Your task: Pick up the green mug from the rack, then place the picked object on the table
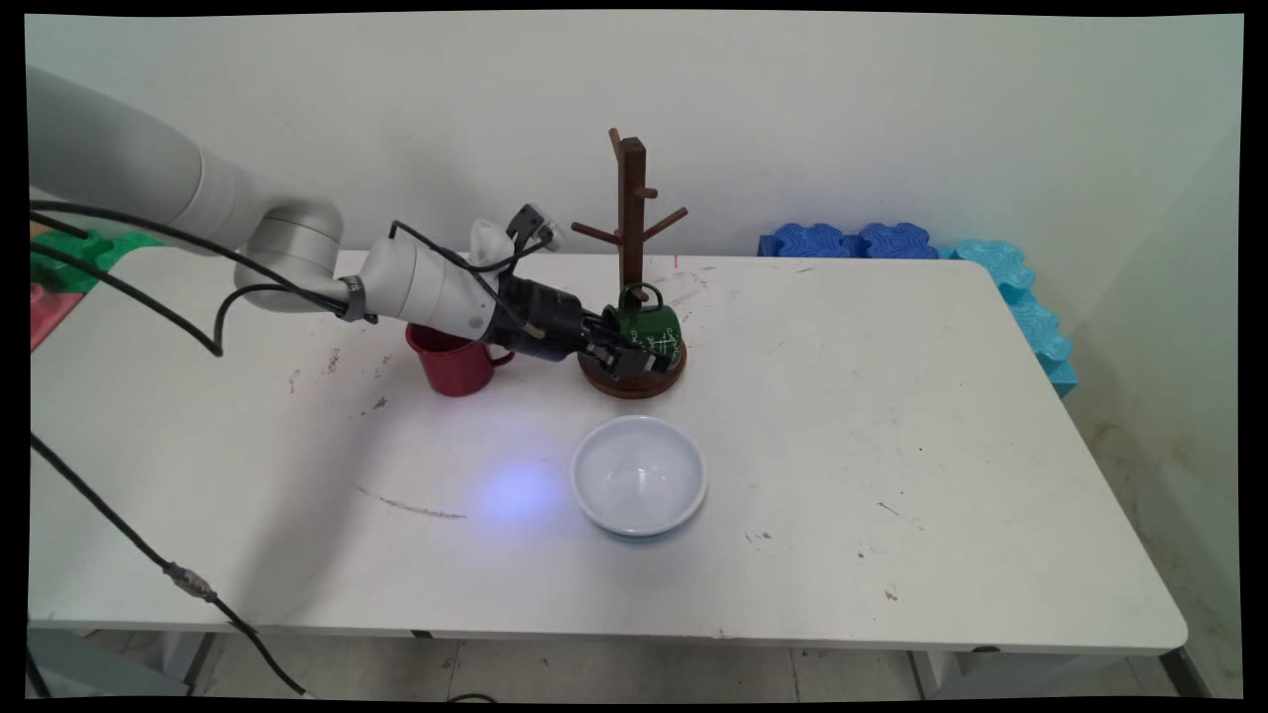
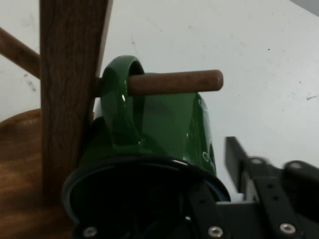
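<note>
A dark green mug (image 1: 649,327) hangs low on the brown wooden mug tree (image 1: 631,198), just above the tree's round base (image 1: 634,384). In the hand view the mug's (image 2: 169,124) handle is looped over a wooden peg (image 2: 174,82) next to the post (image 2: 70,74). My gripper (image 1: 634,354) reaches in from the left and is at the mug's rim. The fingers are closed together at the rim. The gripper (image 2: 214,174) is shut.
A red mug (image 1: 451,361) stands on the table under my forearm, left of the tree. A white bowl (image 1: 639,475) sits in front of the tree. Blue foam blocks (image 1: 852,241) and cyan ones (image 1: 1030,307) lie along the back right edge.
</note>
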`<action>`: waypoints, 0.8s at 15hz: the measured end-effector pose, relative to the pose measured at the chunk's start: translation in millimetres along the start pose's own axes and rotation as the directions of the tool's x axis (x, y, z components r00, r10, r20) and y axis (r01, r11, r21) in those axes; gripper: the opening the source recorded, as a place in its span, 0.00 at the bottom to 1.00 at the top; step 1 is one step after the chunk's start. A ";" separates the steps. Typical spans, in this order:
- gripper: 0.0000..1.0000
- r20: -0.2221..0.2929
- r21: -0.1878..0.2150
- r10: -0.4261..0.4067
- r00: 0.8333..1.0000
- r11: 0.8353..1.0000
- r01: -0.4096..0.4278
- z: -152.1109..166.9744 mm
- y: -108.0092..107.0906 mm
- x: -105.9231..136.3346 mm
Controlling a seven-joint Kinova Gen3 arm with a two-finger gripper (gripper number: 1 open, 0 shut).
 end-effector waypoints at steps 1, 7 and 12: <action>0.00 0.000 0.000 0.000 1.000 1.000 0.000 0.3 0.2 -0.1; 0.00 0.000 0.001 0.002 1.000 1.000 -0.002 0.9 2.2 -0.4; 0.00 0.004 -0.004 0.021 1.000 1.000 -0.021 -0.3 5.5 -0.1</action>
